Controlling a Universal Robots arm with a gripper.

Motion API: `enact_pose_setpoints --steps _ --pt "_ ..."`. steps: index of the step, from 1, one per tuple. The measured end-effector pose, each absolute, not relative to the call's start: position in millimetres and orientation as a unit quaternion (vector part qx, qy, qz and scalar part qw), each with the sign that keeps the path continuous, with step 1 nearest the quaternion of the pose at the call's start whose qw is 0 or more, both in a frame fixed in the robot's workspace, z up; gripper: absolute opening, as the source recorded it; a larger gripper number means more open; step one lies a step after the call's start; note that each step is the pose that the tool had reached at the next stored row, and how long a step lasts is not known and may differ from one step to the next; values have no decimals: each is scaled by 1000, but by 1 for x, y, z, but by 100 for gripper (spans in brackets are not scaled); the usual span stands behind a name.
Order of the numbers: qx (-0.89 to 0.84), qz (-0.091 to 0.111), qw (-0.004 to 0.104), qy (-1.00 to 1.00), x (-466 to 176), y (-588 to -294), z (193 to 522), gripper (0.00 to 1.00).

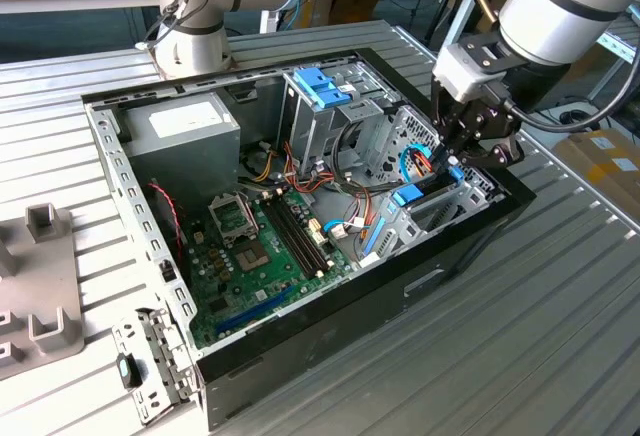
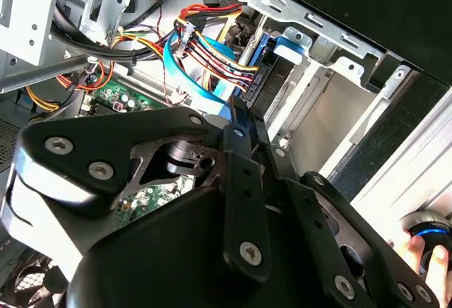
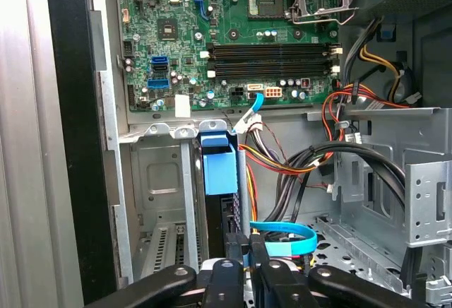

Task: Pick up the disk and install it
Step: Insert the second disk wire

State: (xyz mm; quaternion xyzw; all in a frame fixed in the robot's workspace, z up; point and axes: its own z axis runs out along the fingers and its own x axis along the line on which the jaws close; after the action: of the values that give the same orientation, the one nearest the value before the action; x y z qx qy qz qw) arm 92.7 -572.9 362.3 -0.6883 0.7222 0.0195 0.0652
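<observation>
The disk (image 1: 407, 194) stands on edge in the drive bay at the exterior view's right side of the open computer case (image 1: 300, 336), with the blue frame on top. In the first wrist view the disk's blue frame (image 3: 217, 163) sits between the bay's metal walls. In the second wrist view the disk (image 2: 267, 75) lies in the slot with cables plugged next to it. My gripper (image 1: 452, 161) hangs right over the bay. Its black fingers (image 2: 244, 128) stand together, tips at the disk's end. The gripper (image 3: 247, 269) has a blue flat cable looping past it.
A grey power supply box (image 1: 180, 131) and a blue-latched metal cage (image 1: 320, 86) fill the back of the case. The green motherboard (image 1: 260, 246) lies in the middle, with cable bundles (image 3: 311, 160) beside the bay. A person's hand (image 2: 431, 269) holds a small device.
</observation>
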Motion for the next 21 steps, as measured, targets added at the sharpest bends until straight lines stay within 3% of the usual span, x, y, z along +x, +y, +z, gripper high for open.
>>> enact_pose_setpoints --steps 21 --pt "-688 19 65 722 91 -576 356 16"
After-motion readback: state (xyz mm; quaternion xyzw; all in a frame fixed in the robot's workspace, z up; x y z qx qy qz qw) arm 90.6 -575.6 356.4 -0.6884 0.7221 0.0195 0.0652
